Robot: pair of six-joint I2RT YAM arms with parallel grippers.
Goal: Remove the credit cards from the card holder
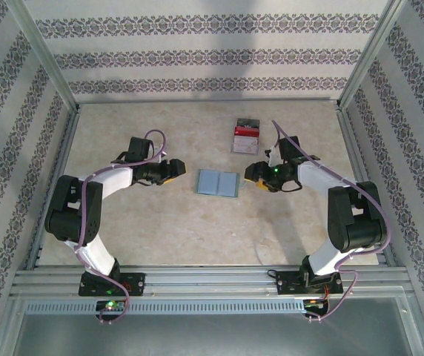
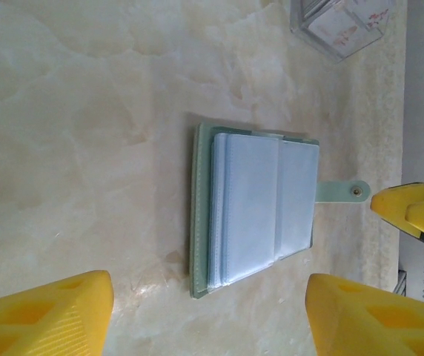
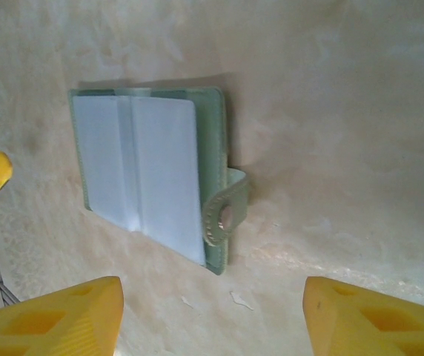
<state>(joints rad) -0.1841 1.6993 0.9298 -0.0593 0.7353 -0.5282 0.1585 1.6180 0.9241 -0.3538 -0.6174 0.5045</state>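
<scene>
Holding nothing with left gripper [image 1: 169, 172] or right gripper [image 1: 253, 175]; yellow fingers [image 2: 49, 315] of both spread wide. Facing each other across the card holder [image 1: 218, 182], lying open and flat between them, blue-grey inside up, snap tab [image 2: 353, 191] on the right gripper's side. Resting on the pale marbled table [image 1: 123, 237]. Farther back, apart from it, red, grey and dark stack of cards [image 1: 245, 135]

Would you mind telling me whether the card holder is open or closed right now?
Open: the card holder lies spread flat, blue-grey sleeves up, snap tab unfastened.
</scene>
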